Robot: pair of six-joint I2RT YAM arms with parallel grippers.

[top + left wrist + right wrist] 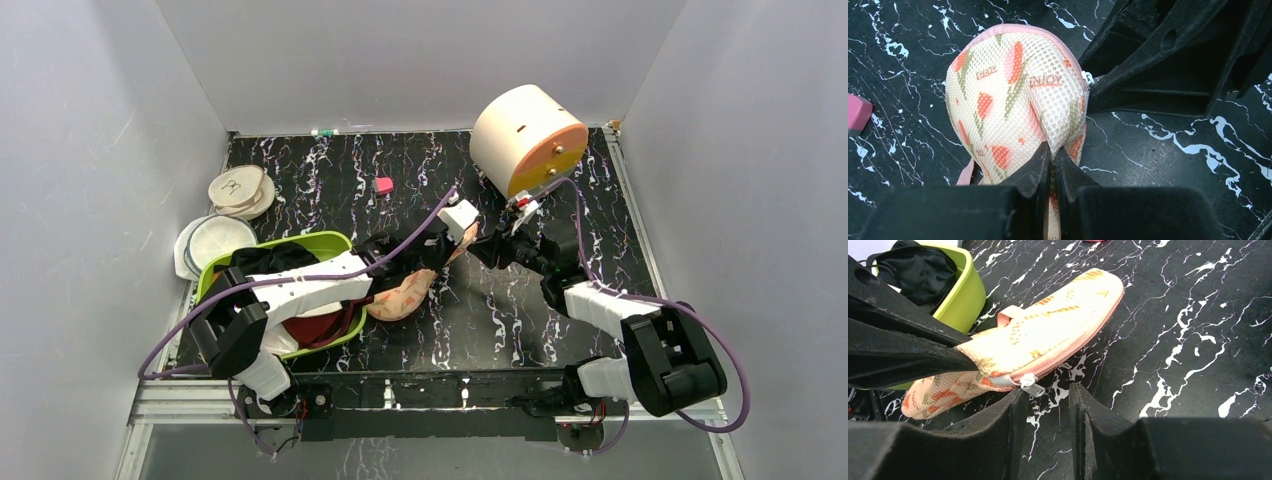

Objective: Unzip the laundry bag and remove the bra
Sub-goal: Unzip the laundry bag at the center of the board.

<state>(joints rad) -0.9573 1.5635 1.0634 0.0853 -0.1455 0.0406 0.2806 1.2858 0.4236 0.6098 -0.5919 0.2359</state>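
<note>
The laundry bag (pixel 405 296), a peach pouch with red and green prints and a pink zipper edge, is held up above the black marbled table just right of the green basin. My left gripper (pixel 1053 152) is shut on a fold of its mesh fabric (pixel 1013 85). In the right wrist view the bag (pixel 1048 340) is zipped and its silver zipper pull (pixel 1032 386) hangs at the tip of one finger. My right gripper (pixel 1048 392) is open, jaws apart just below the pull, not holding it. The bra is hidden.
A lime-green basin (pixel 330 245) holds a black garment (pixel 923 270) and a dark red garment (pixel 315 327). White lidded bowls (pixel 238 190) stand at the left. A round cream drum (pixel 525 138) sits at the back right. A small pink block (pixel 383 185) lies mid-table.
</note>
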